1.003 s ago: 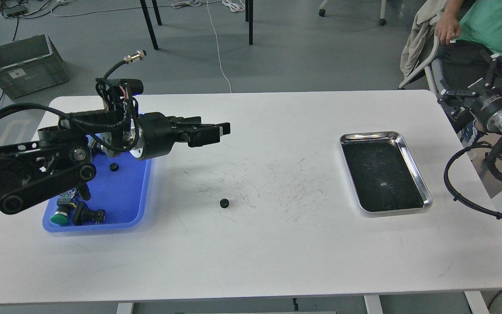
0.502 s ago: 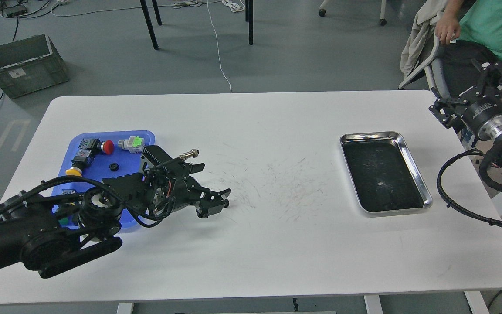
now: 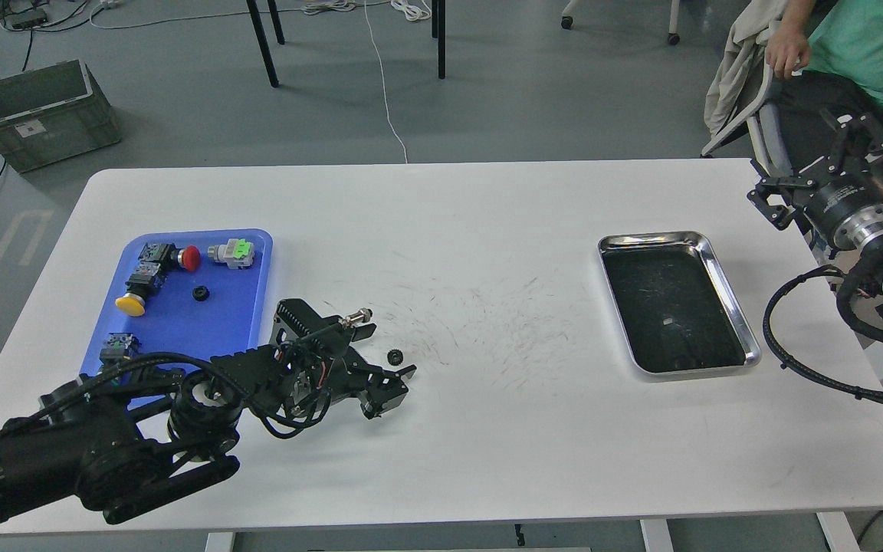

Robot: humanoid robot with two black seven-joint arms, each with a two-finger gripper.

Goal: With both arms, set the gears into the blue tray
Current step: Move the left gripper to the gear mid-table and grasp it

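Robotics lab, white table point(image 3: 487, 429), grey crate point(image 3: 43, 115), floor cables point(image 3: 380, 77)

gear point(image 3: 394, 356) beside left gripper point(image 3: 398, 389)

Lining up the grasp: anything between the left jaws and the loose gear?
Nothing: head view shows only bare scuffed tabletop between the left gripper and the gear.

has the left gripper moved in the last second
Yes. The left gripper dropped from high beside the blue tray to the tabletop, now just nearer the camera than the loose gear.
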